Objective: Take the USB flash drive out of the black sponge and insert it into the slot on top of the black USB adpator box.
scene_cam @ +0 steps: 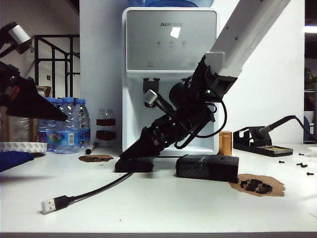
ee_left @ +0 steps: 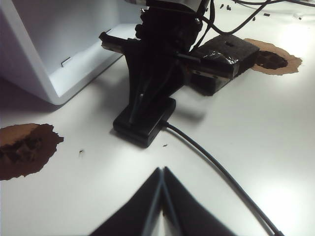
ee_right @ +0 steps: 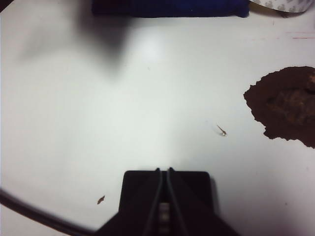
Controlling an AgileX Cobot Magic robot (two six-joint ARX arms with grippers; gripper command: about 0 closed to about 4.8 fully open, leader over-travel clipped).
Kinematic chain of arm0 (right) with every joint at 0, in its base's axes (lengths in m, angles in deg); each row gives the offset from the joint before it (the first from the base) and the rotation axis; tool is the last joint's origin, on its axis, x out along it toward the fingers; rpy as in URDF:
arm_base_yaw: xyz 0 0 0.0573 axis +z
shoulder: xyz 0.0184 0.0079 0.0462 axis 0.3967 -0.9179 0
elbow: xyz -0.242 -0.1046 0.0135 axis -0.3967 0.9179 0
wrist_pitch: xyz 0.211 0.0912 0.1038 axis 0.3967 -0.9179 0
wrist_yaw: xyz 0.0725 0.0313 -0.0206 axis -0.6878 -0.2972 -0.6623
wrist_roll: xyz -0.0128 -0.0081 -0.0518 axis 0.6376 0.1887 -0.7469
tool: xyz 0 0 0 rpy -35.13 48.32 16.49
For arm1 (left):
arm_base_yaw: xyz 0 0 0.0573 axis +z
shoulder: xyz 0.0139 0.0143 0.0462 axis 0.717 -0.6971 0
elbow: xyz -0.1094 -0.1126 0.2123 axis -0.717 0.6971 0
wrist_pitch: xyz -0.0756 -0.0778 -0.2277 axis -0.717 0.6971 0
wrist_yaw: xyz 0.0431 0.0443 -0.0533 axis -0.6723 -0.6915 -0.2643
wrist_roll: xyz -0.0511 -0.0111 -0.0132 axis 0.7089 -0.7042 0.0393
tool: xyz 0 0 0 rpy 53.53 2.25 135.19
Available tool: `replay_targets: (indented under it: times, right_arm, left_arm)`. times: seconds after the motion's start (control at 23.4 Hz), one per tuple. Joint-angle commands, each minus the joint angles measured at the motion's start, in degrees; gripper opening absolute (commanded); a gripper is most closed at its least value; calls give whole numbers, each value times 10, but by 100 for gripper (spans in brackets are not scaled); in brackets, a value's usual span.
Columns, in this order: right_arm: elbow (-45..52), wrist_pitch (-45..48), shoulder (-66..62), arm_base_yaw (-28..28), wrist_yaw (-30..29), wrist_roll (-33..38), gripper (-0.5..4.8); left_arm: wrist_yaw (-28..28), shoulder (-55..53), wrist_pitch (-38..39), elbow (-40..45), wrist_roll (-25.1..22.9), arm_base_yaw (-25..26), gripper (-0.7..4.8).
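1. We see the right pincer pressed together, pinching the drive, tips down on the box.
2. Left pincer pressed together, empty, raised at the table's left.
3. Sponge sits just beside the box.

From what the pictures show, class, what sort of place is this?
Probably an electronics workshop or lab: a soldering iron stand, loose black screws on the white table, and a water dispenser behind.
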Motion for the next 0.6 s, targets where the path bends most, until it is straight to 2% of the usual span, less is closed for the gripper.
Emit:
replay_targets:
  times: [0.04, 0.26, 0.34, 0.38, 0.43, 0.47, 0.51, 0.6]
  right_arm:
    - [9, -37, -18, 4, 57, -9, -3]
    - [9, -18, -20, 4, 48, -4, -3]
    - [9, 2, -13, 4, 49, 16, 73]
    - [9, 8, -10, 4, 49, 28, 133]
    - [9, 15, -7, 4, 49, 38, 214]
    - [9, 18, -3, 4, 48, 43, 268]
    - [9, 23, 1, 4, 48, 46, 291]
    - [9, 27, 4, 3, 43, 53, 293]
  left_arm:
    - [4, 2, -3, -2, -2, 1, -4]
    - [4, 2, -3, -2, -2, 1, -4]
    - [4, 2, -3, -2, -2, 1, -4]
    - [4, 2, -3, -2, -2, 1, -4]
    - [4, 2, -3, -2, -2, 1, -4]
    - [4, 2, -3, -2, -2, 1, -4]
    - [4, 2, -3, -2, -2, 1, -4]
    - [4, 2, -3, -2, -2, 1, -4]
